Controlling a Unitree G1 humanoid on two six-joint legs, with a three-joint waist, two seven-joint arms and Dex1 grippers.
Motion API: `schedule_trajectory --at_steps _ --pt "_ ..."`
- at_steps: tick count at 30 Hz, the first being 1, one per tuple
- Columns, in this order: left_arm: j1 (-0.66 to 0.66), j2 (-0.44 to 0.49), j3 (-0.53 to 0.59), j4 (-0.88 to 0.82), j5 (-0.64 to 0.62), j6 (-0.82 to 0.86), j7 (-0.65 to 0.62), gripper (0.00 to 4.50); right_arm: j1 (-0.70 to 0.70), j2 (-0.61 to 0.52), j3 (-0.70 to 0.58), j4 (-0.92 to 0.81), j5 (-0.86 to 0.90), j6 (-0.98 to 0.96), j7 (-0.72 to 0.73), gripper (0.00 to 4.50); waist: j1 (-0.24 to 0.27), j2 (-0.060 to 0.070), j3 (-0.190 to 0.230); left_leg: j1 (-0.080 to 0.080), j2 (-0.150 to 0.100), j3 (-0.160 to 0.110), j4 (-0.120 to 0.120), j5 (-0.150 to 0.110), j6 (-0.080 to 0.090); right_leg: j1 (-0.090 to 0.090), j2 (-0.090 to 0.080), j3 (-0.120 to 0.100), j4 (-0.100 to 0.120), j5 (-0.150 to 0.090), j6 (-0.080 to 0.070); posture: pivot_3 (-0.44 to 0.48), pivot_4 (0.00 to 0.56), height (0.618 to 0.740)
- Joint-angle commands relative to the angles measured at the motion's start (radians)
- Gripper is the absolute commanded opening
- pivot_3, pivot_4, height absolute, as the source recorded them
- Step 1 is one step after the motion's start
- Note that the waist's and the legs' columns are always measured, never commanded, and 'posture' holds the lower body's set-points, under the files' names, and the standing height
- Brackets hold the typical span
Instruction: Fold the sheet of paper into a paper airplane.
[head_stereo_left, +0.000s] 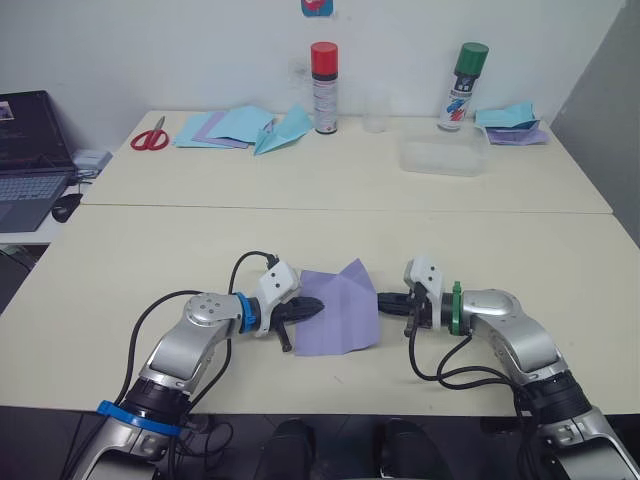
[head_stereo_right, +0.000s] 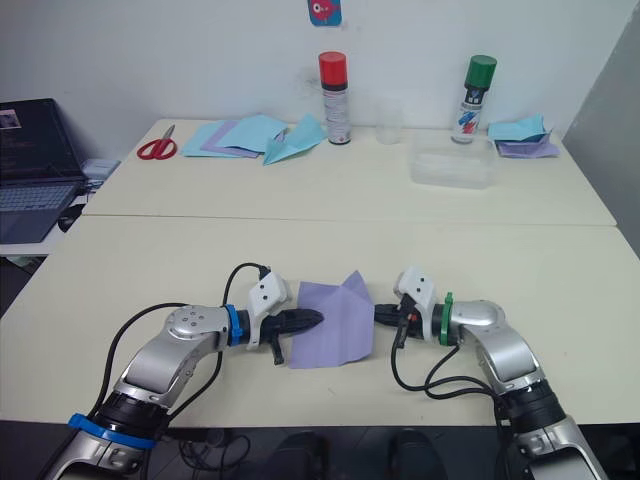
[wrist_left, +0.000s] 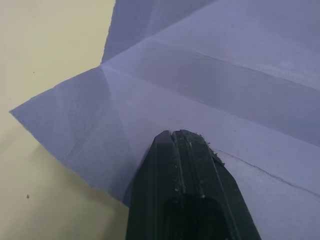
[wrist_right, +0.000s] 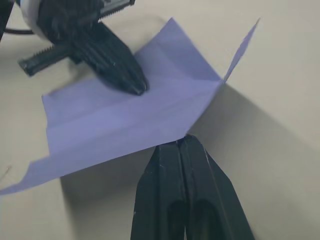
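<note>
Left eye view shows the sheet of paper (head_stereo_left: 338, 310) lying on the near table (head_stereo_left: 120, 260) between both tools; it carries faint creases and 1 raised corner flap, so folding looks barely begun, with the pointed plane shape left to make; the left tool (head_stereo_left: 312, 305), fingers closed together, presses on the paper; the right tool (head_stereo_left: 385, 299), also closed, touches its edge.
</note>
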Motion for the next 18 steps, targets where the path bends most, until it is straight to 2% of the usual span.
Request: schedule_trajectory --at_steps 1,12,18 --pt "0.009 -0.007 -0.039 0.023 0.033 0.007 0.002 0.00 -0.023 0.013 -0.025 -0.053 0.032 0.008 -0.015 0.03 0.000 0.000 0.000 0.000 0.000 0.000 0.000 0.000 0.000 0.000 0.000 0.000 0.000 0.000 0.000 0.000 0.150 0.740" --pt "0.004 -0.005 -0.039 0.034 0.041 -0.003 -0.001 0.00 -0.045 0.098 0.037 -0.052 0.022 0.007 -0.061 0.03 0.000 0.000 0.000 0.000 0.000 0.000 0.000 0.000 0.000 0.000 0.000 0.000 0.000 0.000 0.000 0.000 0.150 0.740" --pt "0.017 0.026 -0.029 0.015 0.028 0.018 -0.025 0.00 -0.071 0.137 0.085 -0.018 -0.012 -0.024 -0.077 0.03 -0.002 0.000 0.000 0.000 0.000 0.000 0.000 0.000 0.000 0.000 0.000 0.000 0.000 0.000 0.000 0.000 0.150 0.740"
